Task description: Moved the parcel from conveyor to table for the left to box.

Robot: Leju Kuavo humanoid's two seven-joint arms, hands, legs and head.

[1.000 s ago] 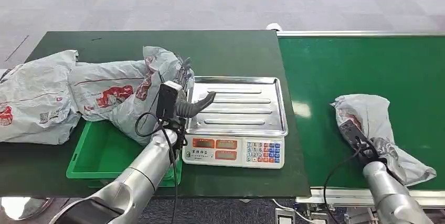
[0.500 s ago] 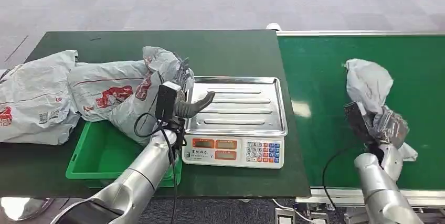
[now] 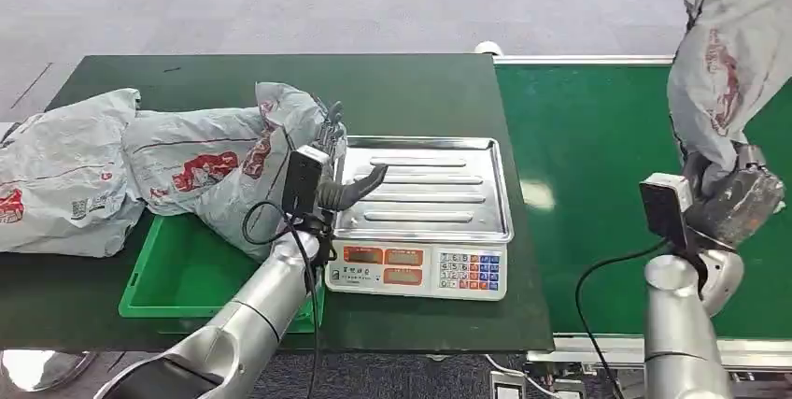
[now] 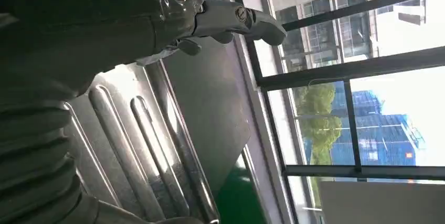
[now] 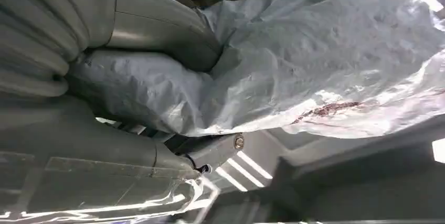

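Note:
My right hand grips the lower end of a grey plastic parcel and holds it high above the green conveyor belt. Up close, the thumb presses into the crumpled parcel. My left hand hovers at the left edge of the scale's steel tray. Its thumb sticks out over the tray and its fingers lie against another grey parcel, with nothing gripped. That parcel rests partly over the green box.
A third grey parcel lies at the left end of the dark green table. The scale's display and keypad face me between the box and the conveyor. Grey floor lies beyond.
My right hand has lifted the parcel off the conveyor belt, from lying flat to hanging high in the air. My left hand has barely moved.

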